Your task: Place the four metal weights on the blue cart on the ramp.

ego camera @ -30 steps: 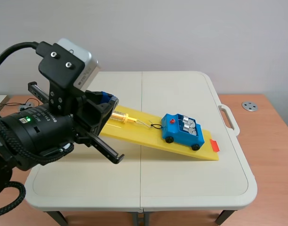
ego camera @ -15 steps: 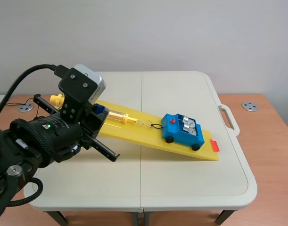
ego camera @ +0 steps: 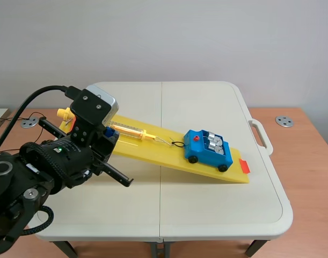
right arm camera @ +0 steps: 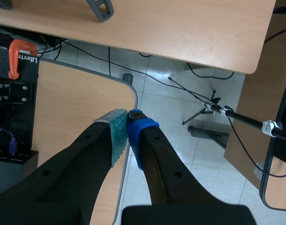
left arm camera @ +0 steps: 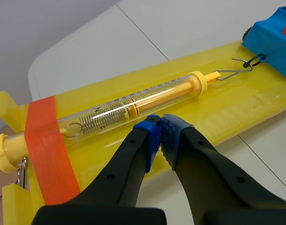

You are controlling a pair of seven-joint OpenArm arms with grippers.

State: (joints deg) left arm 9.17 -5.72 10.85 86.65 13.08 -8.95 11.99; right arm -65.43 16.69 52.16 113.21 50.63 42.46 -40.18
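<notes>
Scene view: metal weights (ego camera: pixel 213 142) are sitting in blue cart (ego camera: pixel 205 154) low on yellow ramp (ego camera: pixel 164 155) | ramp is lying on white table (ego camera: pixel 206 207) before pale wall (ego camera: pixel 206 37) | left gripper (left arm camera: pixel 159 129), right gripper (right arm camera: pixel 127 123) are pressing fingers together

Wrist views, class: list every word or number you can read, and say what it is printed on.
"Libert", cut short, in white on the black box beside the orange clamp.
Spring scale: "N", and printed graduations, too small to read.
Nothing else is legible.
</notes>
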